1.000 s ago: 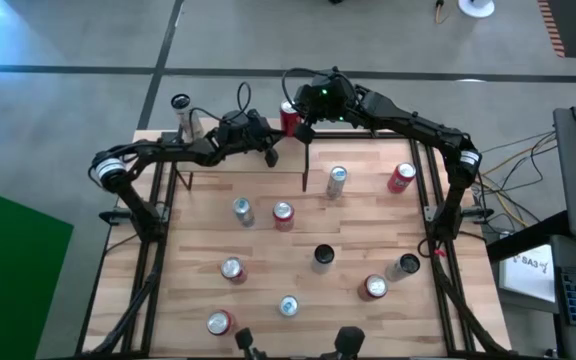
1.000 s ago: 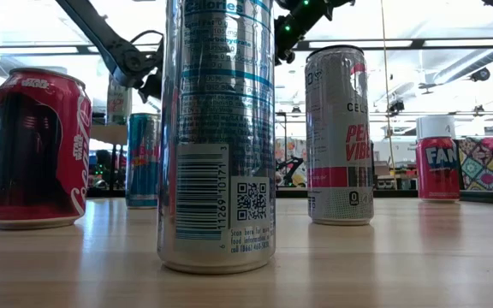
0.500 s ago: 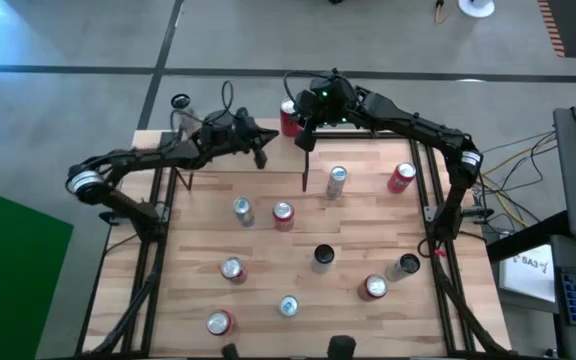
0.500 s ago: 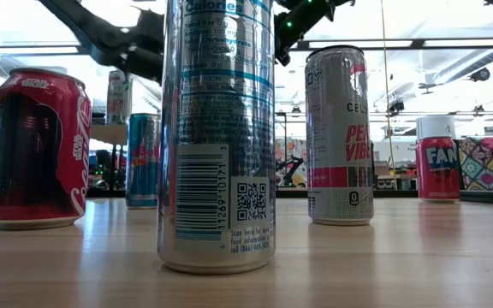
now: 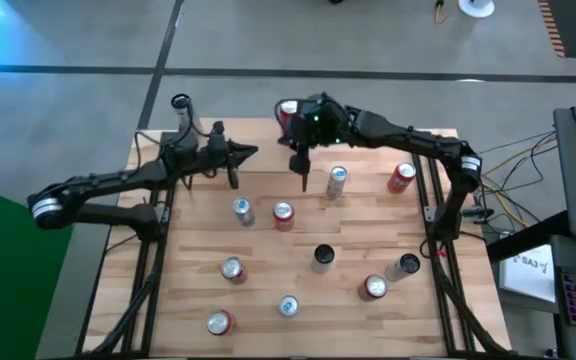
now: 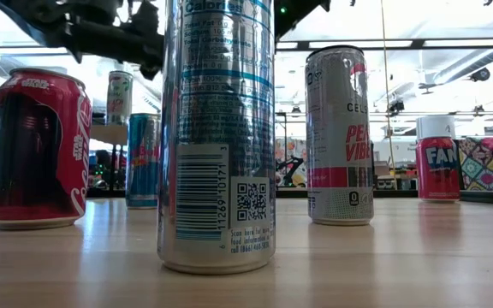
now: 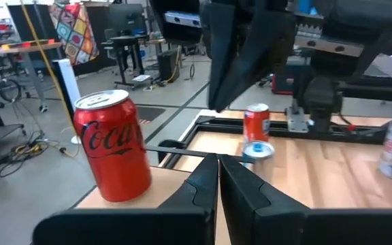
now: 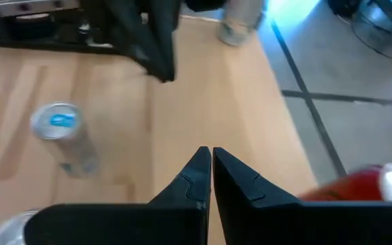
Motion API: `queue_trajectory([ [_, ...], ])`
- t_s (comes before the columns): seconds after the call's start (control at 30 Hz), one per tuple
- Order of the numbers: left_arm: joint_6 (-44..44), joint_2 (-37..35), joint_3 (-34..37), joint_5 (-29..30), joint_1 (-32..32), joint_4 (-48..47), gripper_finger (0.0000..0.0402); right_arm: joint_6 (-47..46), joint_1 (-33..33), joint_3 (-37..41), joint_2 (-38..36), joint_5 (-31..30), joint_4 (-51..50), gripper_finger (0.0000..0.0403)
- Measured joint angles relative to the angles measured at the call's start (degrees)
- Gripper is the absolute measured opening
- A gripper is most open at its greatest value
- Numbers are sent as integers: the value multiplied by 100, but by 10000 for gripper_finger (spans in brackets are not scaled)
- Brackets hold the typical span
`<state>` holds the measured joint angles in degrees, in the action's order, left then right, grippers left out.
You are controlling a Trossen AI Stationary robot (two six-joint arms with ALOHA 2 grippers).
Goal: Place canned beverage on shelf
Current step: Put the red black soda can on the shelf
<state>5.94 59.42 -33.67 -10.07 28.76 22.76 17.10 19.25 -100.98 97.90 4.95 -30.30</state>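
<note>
Both sets of fingers, left gripper [image 5: 233, 178] and right gripper [image 5: 302, 183], are pressed together empty near the shelf's [image 5: 268, 140] red can [image 5: 287, 112].

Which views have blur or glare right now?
Low view: bright backlight behind the cans, left arm a dark silhouette. Right wrist view: the silver can and red can look soft. Left wrist view: the Coca-Cola can is sharp. High view: bluish glare on the floor at the upper left.

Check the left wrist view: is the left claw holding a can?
No. The left claw is shut with nothing between its fingers, and the red Coca-Cola can stands apart from it on the shelf.
</note>
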Motion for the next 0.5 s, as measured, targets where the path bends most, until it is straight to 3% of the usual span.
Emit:
queue_trajectory([
  [0.23, -139, -669, 373, -8, -97, -124, 0, -214, -277, 423, -270, -53, 222, 9],
  [0.5, -107, -847, 494, -6, -99, -98, 0, -309, -320, 1532, -924, -59, 1171, 9],
])
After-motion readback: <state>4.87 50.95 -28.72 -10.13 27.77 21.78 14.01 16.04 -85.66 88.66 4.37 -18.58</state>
